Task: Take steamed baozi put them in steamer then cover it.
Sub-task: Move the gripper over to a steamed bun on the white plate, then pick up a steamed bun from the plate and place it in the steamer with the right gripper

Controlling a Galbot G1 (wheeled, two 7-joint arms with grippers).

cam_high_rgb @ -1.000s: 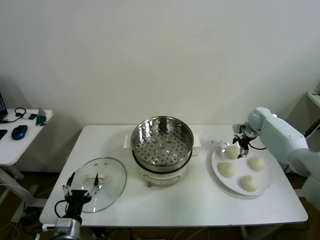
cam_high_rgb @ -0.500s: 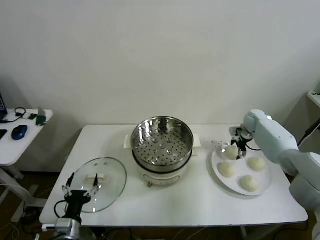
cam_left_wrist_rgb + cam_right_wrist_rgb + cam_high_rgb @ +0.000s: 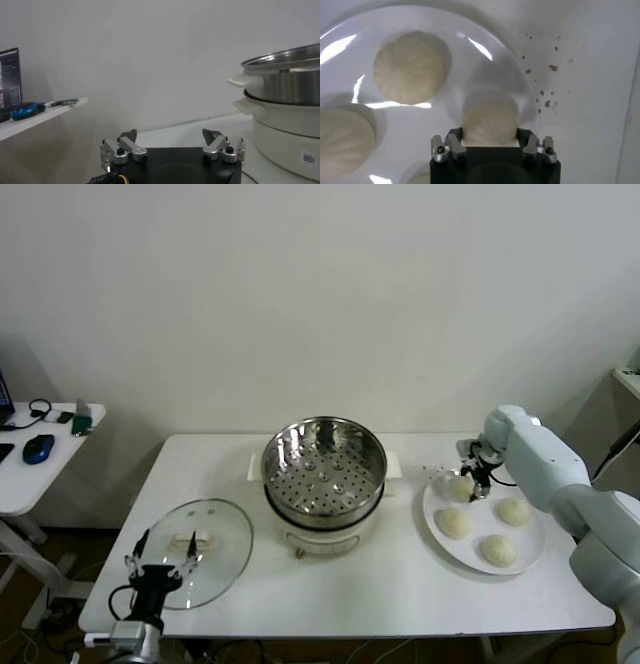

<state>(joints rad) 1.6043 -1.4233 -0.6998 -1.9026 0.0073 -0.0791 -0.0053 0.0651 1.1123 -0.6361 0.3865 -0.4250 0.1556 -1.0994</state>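
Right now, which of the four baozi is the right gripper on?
The baozi at the plate's far-left edge, closest to the steamer. The right gripper is closing on it; the other three lie untouched.

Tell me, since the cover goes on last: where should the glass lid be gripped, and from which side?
Grip the glass lid by the white knob at its centre, coming straight down from above. It lies flat, knob up, on the table, its thin rim offering little purchase. The open left gripper hovers over its near edge.
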